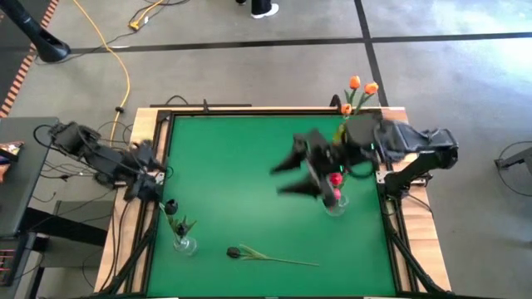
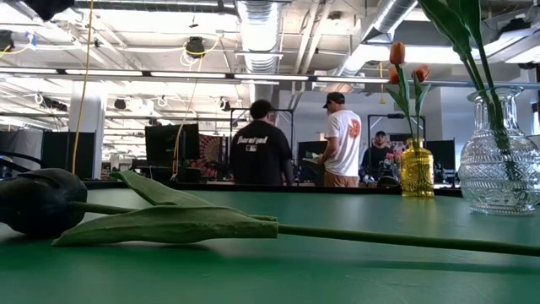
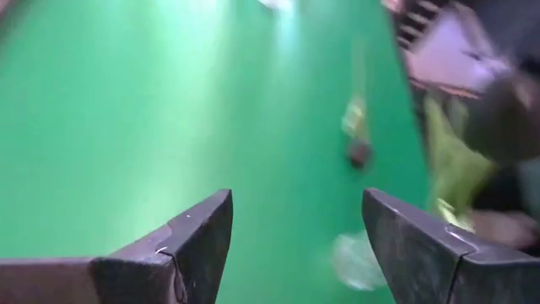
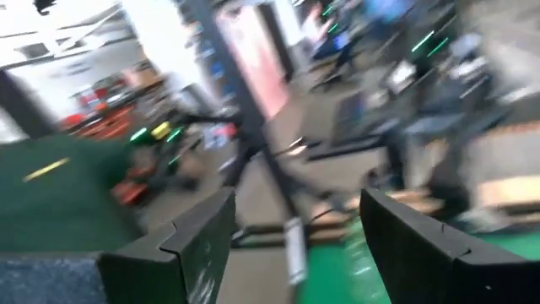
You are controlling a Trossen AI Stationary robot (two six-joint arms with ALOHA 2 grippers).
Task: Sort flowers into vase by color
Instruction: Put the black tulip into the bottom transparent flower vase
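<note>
Dark tulip (image 1: pixel 237 252) lies flat on the counter (image 1: pixel 233 166) near its front edge, unheld. Left gripper (image 3: pixel 295 245) open, empty, moving at the counter's left edge. Right gripper (image 1: pixel 287 174) open over mid-counter, beside the red-flower vase (image 1: pixel 335 199). Next: grasp the tulip's stem (thin, low target), then deliver to the dark-flower vase (image 1: pixel 183 237).

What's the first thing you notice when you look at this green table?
A dark tulip lies flat near the front edge of the green table, the only flower not in a vase. Orange tulips stand in a yellow vase at the far right corner, and the right gripper hangs open beside a clear vase holding red tulips.
</note>
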